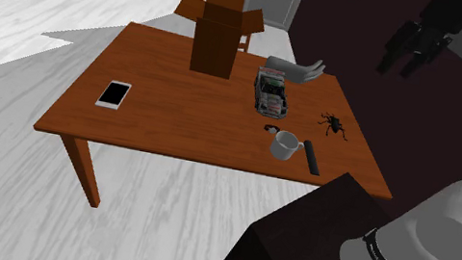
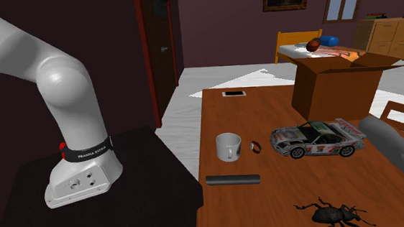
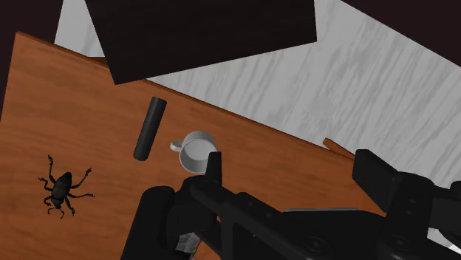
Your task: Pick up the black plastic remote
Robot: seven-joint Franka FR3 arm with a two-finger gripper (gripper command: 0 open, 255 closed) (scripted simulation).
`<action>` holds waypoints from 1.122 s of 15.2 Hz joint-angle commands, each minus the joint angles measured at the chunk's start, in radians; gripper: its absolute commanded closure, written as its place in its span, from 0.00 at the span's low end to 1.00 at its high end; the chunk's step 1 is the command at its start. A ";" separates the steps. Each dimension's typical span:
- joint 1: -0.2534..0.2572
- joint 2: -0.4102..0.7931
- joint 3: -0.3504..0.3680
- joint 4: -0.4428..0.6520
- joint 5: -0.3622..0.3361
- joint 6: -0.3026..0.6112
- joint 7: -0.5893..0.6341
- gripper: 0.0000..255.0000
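Black remote lies beside the mug, long axis pointing at the table's stand-side edge; your empty gripper hangs high overhead, fingers spread wide.

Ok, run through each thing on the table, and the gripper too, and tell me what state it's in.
remote, lying flat, untouched.
mug, upright, looks empty.
cardboard box, upright, flaps open.
toy car, on its wheels.
phone, lying flat.
beetle, on its legs.
gripper, jaws open, holding nothing.
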 commanded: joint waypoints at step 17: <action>-0.106 0.152 -0.101 -0.392 -0.065 0.543 -0.018 0.00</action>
